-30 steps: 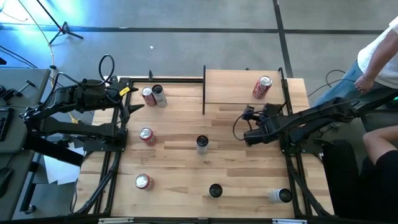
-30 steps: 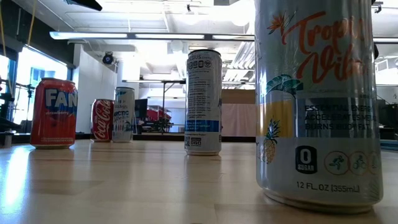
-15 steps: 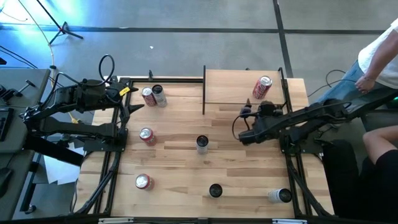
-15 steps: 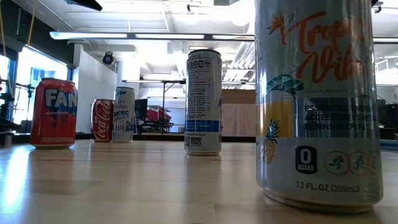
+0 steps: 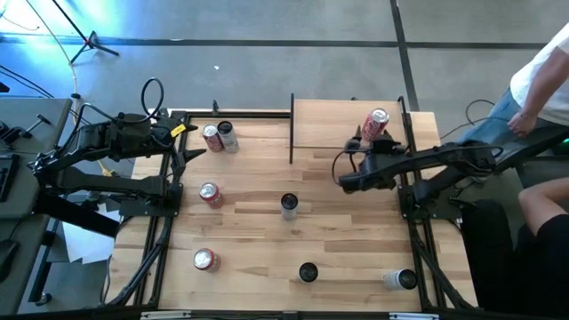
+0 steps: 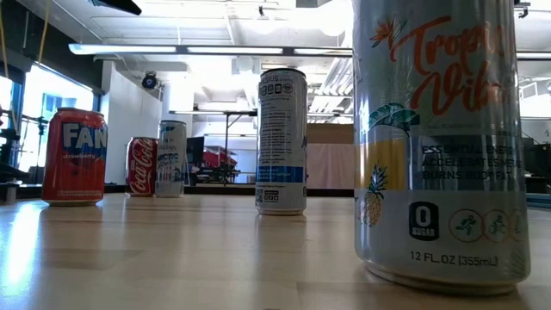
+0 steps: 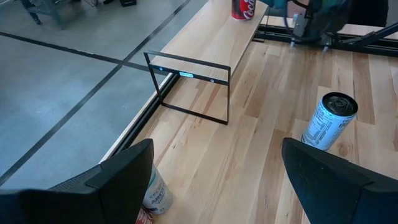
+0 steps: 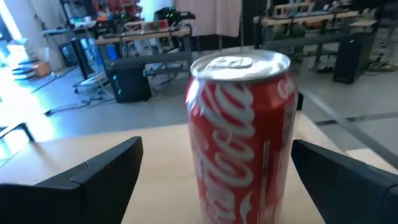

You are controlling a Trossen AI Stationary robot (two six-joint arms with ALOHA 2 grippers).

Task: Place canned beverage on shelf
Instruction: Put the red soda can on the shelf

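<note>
A red Coca-Cola can [image 5: 374, 125] stands upright on its base on the shelf [image 5: 329, 124], a light-wood board in a black frame at the table's far edge. My right gripper [image 5: 372, 146] is just on the near side of the can, open and pointing at it. In the right wrist view the can [image 8: 242, 134] fills the gap between the two wide-apart fingers, with clear space on the left side only. My left gripper [image 5: 191, 147] waits open at the table's far left. In its wrist view it [image 7: 211, 180] faces the shelf [image 7: 205, 43].
Several more cans stand on the tabletop: a red and a silver one [image 5: 219, 136] at the far left, a red one [image 5: 210, 194], a slim one [image 5: 289, 205] in the middle, and others [image 5: 308, 272] along the near edge. A person [image 5: 542, 80] is beyond the table's right side.
My right gripper has swung from the middle of the table toward the far edge and the shelf. It has turned until it faces the red can. Its fingers have stayed open. The can has kept its place on the shelf.
</note>
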